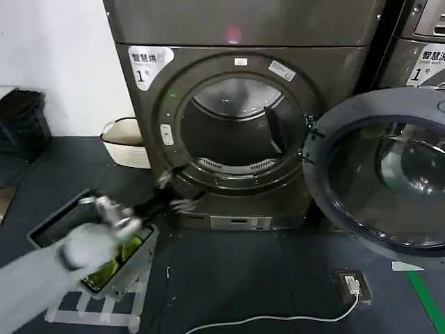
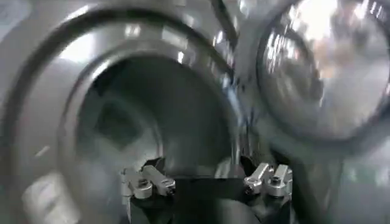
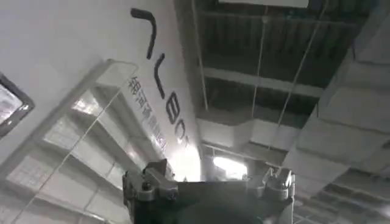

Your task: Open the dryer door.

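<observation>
One pincer is at work: the left pincer (image 1: 175,195) hangs released and holding nothing just below the drum opening (image 1: 236,132). Well off to its right, the dryer door (image 1: 382,174) stands swung wide, so the task looks done. Right pincer (image 3: 207,185) is idle, aimed ceilingward, apparently released.

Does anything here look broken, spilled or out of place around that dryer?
Nothing looks damaged or spilled. The dryer door hangs wide open to the right of the drum opening, as intended. The left gripper sits open, empty, by the opening's lower rim. A white cable trails loosely across the floor.
</observation>
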You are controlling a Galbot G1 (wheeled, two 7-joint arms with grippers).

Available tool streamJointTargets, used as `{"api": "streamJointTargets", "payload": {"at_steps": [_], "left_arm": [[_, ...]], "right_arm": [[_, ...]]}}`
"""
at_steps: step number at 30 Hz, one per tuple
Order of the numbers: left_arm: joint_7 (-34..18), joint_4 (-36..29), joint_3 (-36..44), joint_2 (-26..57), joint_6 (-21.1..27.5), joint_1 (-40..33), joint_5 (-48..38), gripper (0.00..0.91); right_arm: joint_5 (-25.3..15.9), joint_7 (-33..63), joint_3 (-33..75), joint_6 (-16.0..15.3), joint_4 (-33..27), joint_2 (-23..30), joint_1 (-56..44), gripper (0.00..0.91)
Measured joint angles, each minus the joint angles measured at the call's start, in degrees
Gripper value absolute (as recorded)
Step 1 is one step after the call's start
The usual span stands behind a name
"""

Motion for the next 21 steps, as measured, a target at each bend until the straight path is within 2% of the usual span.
{"api": "streamJointTargets", "payload": {"at_steps": [4, 8, 11, 18, 21], "left_arm": [[3.79, -0.33, -7.60, 7.82, 5.95, 8.00, -0.37, 0.907], [7.65, 0.63, -15.92, 14.24, 8.69, 14.53, 1.70, 0.907], [10.37, 2.82, -19.58, 18.08, 11.34, 16.46, -0.47, 0.907], [19.66, 7.09, -22.74, 25.46, 15.37, 18.65, 5.63, 0.907], [22.36, 9.43, -23.57, 26.85, 17.66, 18.93, 5.54, 0.907]], "right_arm": [[-0.85, -0.44, -0.86, 0.05, 0.16, -0.55, 1.66, 0.907], [-1.54, -0.76, -1.18, 0.22, -0.56, -1.02, 3.00, 0.907], [-1.91, -0.78, -1.62, 0.89, -1.33, -1.18, 3.64, 0.907], [-2.46, -0.80, -2.40, 1.22, -2.67, -1.42, 5.12, 0.907], [-2.59, -0.86, -2.34, 1.35, -2.90, -1.41, 5.18, 0.907]]}}
